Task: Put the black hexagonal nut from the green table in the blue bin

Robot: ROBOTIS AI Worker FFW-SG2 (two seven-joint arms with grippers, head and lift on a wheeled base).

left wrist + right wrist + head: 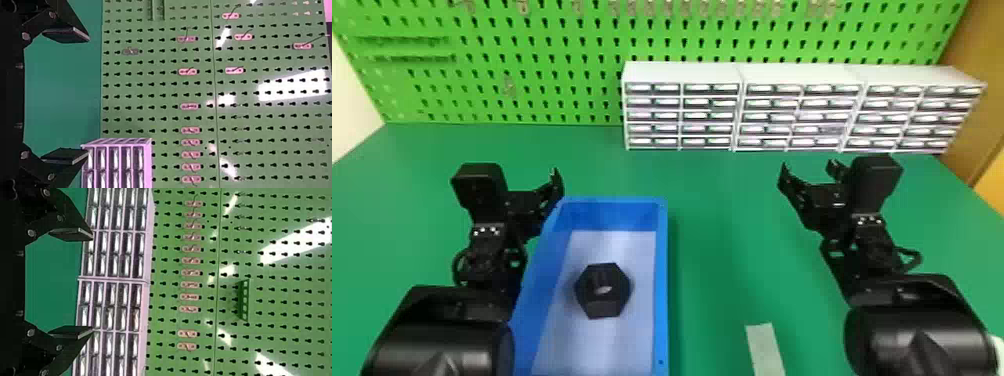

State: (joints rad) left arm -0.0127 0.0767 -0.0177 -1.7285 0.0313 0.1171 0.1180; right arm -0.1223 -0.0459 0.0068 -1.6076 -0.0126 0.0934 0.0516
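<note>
Table (722,200): it extends around the bin on both sides and beyond it, and gives the work a flat base.

Board (532,50): upright beyond the bin; its hooks keep items off the work surface.

Drawers (682,107): beyond the bin and to its right, against the board, presumably set back to leave room for the arms.

Bin (661,280): the landmark, set between the arms and nearer the left one, its open top up to receive the part.

Left gripper (87,96): beside the bin's far left corner, fingers spread, holding nothing; contact with the rim cannot be determined. Right gripper (92,282): well to the right of the bin, likewise spread and empty. Both appear parked away from the nut, with no grip required.

Nut (602,300): inside the bin, lying flat on its floor, hole upward, apart from the walls. It seems stable there; the task is judged complete.

Strip (764,350): on the table, right of the bin; purpose undetermined.
</note>
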